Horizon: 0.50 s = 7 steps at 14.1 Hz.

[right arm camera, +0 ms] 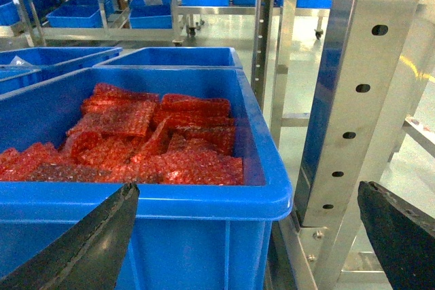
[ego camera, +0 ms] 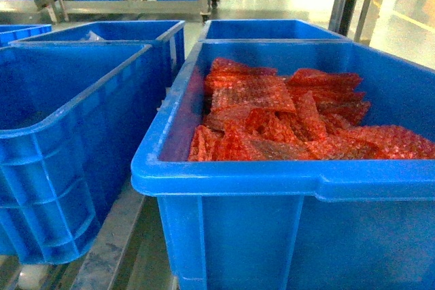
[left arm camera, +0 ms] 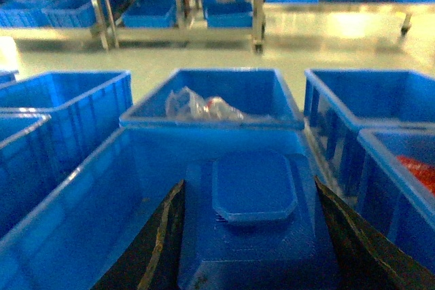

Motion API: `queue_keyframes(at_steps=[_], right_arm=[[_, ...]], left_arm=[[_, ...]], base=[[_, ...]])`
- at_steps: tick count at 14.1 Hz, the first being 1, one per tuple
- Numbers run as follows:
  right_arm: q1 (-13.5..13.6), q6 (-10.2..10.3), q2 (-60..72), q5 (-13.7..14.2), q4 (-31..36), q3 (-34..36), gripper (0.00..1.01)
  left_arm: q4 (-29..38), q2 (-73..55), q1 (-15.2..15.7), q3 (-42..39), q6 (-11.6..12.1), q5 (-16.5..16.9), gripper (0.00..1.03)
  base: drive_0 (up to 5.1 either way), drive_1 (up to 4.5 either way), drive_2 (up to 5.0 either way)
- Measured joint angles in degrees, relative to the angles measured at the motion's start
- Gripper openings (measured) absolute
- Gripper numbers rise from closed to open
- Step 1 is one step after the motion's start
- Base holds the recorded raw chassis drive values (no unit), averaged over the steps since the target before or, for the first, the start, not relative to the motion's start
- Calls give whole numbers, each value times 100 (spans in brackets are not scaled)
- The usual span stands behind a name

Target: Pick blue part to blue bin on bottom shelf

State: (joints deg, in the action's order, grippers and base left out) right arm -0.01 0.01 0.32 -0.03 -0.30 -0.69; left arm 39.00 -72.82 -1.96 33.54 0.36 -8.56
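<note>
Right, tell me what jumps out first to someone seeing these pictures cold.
The heap of red bubble-wrap bags fills the big blue bin at front right in the head view, beside a perforated steel upright. In the left wrist view, the left hand is shut on a blue part over an otherwise bare blue bin. The right hand hangs open in front of the red-filled bin.

Left wrist camera looks down between the two dark fingers [left arm camera: 151, 249] of the left gripper [left arm camera: 251, 249], and a blue part [left arm camera: 255, 219] sits clamped between them, its raised octagonal face up. Below it lies a blue bin [left arm camera: 88, 202], its floor bare where visible. Just behind, another bin [left arm camera: 265, 93] holds crumpled clear plastic bags [left arm camera: 200, 106]. More blue bins flank both sides, one at far right showing something red [left arm camera: 418, 168].
</note>
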Motion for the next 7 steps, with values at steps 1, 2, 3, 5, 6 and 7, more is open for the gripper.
queue_keyframes(at_steps=[1, 2, 3, 5, 6, 7], right_arm=[[0, 0, 0, 0, 0, 0, 98], [0, 0, 0, 0, 0, 0, 98], [0, 0, 0, 0, 0, 0, 98], [0, -2, 0, 2, -2, 0, 98], [0, -2, 0, 0, -2, 0, 98], [0, 0, 0, 0, -2, 0, 98]], left_arm=[[4, -780, -33, 369, -11, -92, 44], [11, -992, -33, 431, -7, -101, 44], [50, -1246, -33, 459, 20, -155, 44], [308, -1228, -13, 553, 116, -157, 61], [304, -1209, -13, 581, 118, -157, 75], [278, -1209, -13, 581, 120, -157, 90]], base=[[0, 0, 0], [0, 0, 0], [0, 0, 0], [0, 0, 0], [0, 0, 0], [0, 0, 0]])
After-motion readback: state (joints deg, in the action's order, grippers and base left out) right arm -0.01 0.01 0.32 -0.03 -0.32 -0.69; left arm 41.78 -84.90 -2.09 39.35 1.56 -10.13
